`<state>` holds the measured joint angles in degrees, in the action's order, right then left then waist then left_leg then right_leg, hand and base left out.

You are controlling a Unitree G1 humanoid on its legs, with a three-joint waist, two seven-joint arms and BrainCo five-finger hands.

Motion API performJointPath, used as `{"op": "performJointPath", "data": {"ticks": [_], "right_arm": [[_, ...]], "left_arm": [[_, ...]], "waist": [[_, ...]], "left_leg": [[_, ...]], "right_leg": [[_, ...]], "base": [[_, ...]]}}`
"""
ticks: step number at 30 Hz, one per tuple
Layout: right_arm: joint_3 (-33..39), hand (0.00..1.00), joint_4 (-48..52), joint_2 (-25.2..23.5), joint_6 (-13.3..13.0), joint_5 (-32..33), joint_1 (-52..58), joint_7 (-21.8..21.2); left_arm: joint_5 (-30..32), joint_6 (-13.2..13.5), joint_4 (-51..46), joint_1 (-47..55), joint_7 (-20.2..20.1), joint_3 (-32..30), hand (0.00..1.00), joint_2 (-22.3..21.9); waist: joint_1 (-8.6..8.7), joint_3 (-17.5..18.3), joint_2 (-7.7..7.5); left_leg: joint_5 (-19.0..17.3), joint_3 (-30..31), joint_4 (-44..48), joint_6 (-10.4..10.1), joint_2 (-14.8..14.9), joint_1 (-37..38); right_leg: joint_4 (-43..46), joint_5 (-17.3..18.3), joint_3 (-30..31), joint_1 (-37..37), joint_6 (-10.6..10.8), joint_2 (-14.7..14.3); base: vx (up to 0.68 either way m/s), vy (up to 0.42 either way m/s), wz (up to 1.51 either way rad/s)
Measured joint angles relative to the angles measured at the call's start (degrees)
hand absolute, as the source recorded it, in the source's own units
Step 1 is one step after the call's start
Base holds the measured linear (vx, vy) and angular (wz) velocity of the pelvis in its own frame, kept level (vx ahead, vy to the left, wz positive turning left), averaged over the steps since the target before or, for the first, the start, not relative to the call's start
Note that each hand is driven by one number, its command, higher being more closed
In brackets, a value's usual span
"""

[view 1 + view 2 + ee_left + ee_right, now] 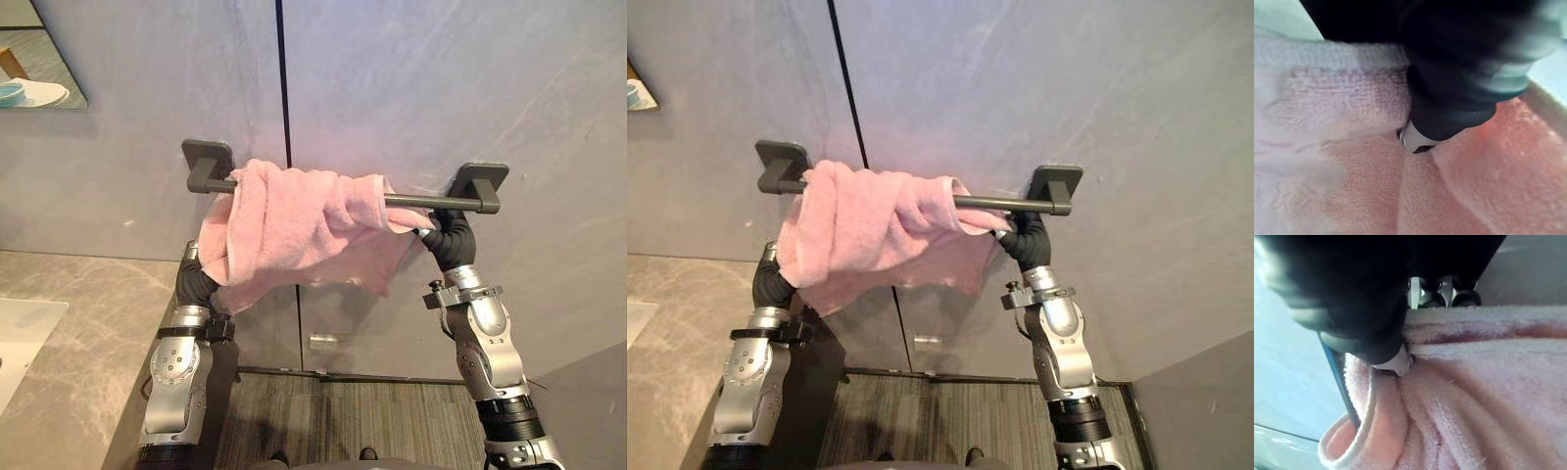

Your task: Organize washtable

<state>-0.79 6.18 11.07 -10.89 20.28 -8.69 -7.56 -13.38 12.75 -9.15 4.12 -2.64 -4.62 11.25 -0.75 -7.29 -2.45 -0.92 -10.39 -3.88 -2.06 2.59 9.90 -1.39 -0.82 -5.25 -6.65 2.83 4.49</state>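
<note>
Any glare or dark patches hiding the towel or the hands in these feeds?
Left eye view: even light, no glare on the pink towel or the rail; the left hand sits partly behind it. Right wrist view: the right hand's dark cover blacks out much of the picture, the towel lit past it. Left wrist view: likewise.

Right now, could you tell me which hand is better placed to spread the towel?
Right: the right hand pinches the pink towel beside the bare bar; the left hand sits under folds.

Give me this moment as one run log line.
pink towel: bunched over towel bar | left hand: under its lower left edge | right hand: pinching its right end below the bar
</note>
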Motion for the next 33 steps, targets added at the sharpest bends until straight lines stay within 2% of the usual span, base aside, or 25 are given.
{"op": "performJointPath", "data": {"ticks": [5,13,18,33], "right_arm": [[3.11,1.00,-0.20,0.04,0.09,-0.04,2.03,1.02],[4.33,1.00,-2.29,0.00,0.23,-0.20,3.31,1.31],[4.39,1.00,-5.86,-0.09,1.38,-0.68,4.17,1.26],[4.37,1.00,-10.41,-0.55,1.27,-0.77,4.02,0.28]], "left_arm": [[0.00,0.01,0.00,-0.05,-1.06,-0.03,1.00,-1.73],[0.04,-0.04,1.29,-0.05,-2.37,0.00,1.00,-2.25],[0.07,-0.54,5.01,-0.06,-2.66,0.06,1.00,-4.21],[0.05,-1.01,12.76,-0.23,-3.55,0.79,1.00,-4.31]], "waist": [[0.10,-0.03,0.06],[0.18,-0.08,0.63],[0.20,-0.11,0.72],[1.42,0.04,1.08]], "left_leg": [[-0.02,-0.28,-0.04,0.01,-0.01,0.07],[-0.02,-0.27,-0.11,0.02,-0.02,0.15],[-0.02,-0.26,-0.19,0.02,-0.05,0.16],[-0.03,-0.17,-0.10,0.02,-0.01,0.09]], "right_leg": [[-0.23,-0.03,0.27,0.00,0.04,-0.03],[-0.25,-0.03,0.29,-0.03,0.05,-0.04],[-0.29,-0.03,0.29,-0.02,0.05,-0.02],[-0.25,0.01,0.31,-0.01,0.11,0.00]], "base": [[0.00,-0.006,-0.03],[0.00,0.000,0.00],[0.00,0.000,0.00],[0.00,0.000,0.00]]}}
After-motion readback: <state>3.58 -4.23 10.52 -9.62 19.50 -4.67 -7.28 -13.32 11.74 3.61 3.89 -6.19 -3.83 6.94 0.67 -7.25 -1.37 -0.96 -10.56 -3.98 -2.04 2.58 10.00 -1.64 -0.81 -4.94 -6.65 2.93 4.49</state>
